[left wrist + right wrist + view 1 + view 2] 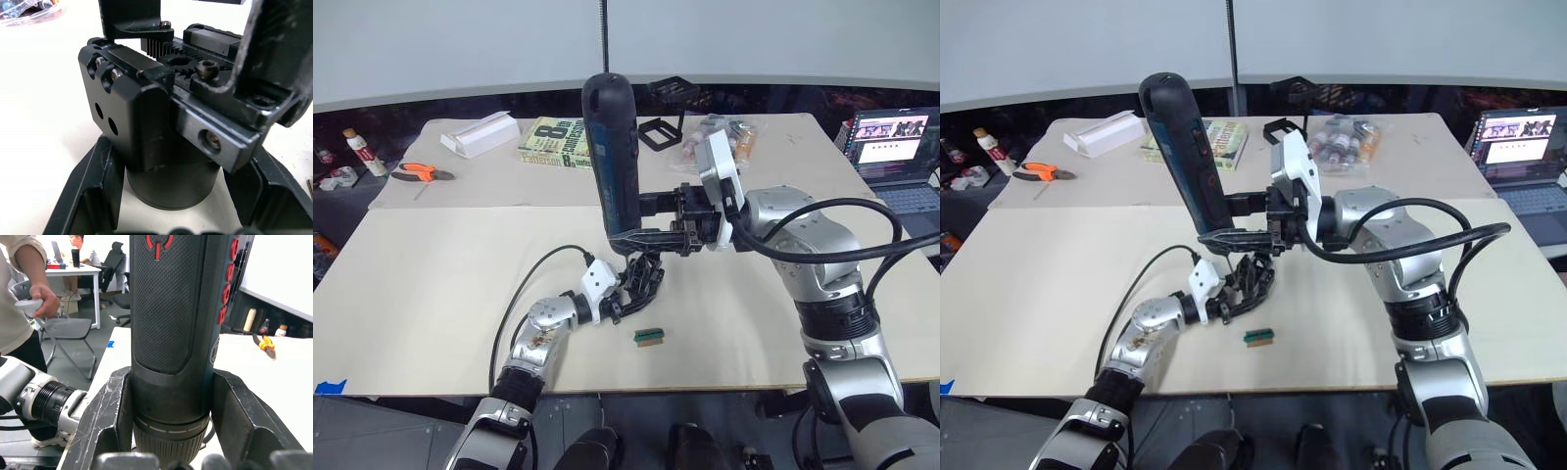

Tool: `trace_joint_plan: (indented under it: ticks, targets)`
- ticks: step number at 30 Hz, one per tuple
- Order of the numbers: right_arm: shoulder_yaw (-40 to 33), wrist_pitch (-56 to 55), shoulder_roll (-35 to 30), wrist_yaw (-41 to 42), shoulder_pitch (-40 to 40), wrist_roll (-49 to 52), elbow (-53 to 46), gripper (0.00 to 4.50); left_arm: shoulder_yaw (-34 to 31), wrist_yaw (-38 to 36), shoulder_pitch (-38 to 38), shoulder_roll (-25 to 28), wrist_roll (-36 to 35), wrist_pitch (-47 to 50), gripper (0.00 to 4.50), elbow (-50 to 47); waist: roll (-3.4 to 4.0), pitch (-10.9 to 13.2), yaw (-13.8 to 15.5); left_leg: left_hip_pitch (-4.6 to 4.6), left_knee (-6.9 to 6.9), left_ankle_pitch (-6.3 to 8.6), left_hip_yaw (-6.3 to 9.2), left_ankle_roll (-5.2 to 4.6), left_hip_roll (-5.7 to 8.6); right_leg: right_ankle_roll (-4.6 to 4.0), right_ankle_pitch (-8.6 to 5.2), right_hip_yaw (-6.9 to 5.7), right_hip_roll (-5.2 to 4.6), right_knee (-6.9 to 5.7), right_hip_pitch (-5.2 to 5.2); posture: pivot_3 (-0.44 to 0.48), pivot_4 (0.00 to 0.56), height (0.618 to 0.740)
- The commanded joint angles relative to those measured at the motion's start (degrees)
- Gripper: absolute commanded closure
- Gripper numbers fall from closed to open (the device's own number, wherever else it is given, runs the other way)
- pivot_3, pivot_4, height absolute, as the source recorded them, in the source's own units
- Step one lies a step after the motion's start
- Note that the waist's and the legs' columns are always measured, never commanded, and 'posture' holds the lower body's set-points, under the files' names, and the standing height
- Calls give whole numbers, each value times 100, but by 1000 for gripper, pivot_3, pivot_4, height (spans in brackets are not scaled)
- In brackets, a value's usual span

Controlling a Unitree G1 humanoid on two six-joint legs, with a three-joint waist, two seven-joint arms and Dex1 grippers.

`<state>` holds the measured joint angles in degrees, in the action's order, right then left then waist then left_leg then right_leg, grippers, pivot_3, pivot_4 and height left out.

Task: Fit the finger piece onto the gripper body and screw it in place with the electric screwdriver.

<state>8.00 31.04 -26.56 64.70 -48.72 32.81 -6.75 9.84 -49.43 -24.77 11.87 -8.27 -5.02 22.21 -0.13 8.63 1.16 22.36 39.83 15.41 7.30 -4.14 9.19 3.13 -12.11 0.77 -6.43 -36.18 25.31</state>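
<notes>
Red power icon marks electric screwdriver [171, 308]; book [553, 142] perhaps "8".

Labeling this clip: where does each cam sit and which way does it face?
Left and right eye: on the head, facing forward and down over the table; both arms show.
Left wrist: on the left arm, looking along the left hand at the gripper body.
Right wrist: on the right arm, looking along the right hand at the electric screwdriver.
Shared: all four show the screwdriver or the gripper body.
</notes>
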Motion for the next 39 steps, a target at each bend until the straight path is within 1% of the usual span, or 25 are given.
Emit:
trace_joint_plan:
  ticks: [1, 24, 39]
  targets:
    - [-176, -187, 34, -25, -94, 60, -250, 2637, 66, -7, 69, -16, 16, 43, 2179, -98, 0, 0, 0, 0, 0, 0, 0, 0, 0, 0, 0, 0, 0, 0, 0, 0, 150, 740]
    - [-162, -370, 88, -51, -138, -35, -181, 2637, 82, -10, 94, -40, -7, 48, 2179, -122, 0, 0, -13, 0, 0, 0, 0, 0, 0, 0, 0, 0, 1, 1, 0, 0, 150, 740]
    - [-111, -423, 93, 57, 17, -151, -257, 2637, 89, 3, 89, -57, 3, 51, 2179, -118, 0, 0, -12, 0, -1, 0, 0, 0, 0, 0, 0, 0, 2, 1, -1, 0, 150, 740]
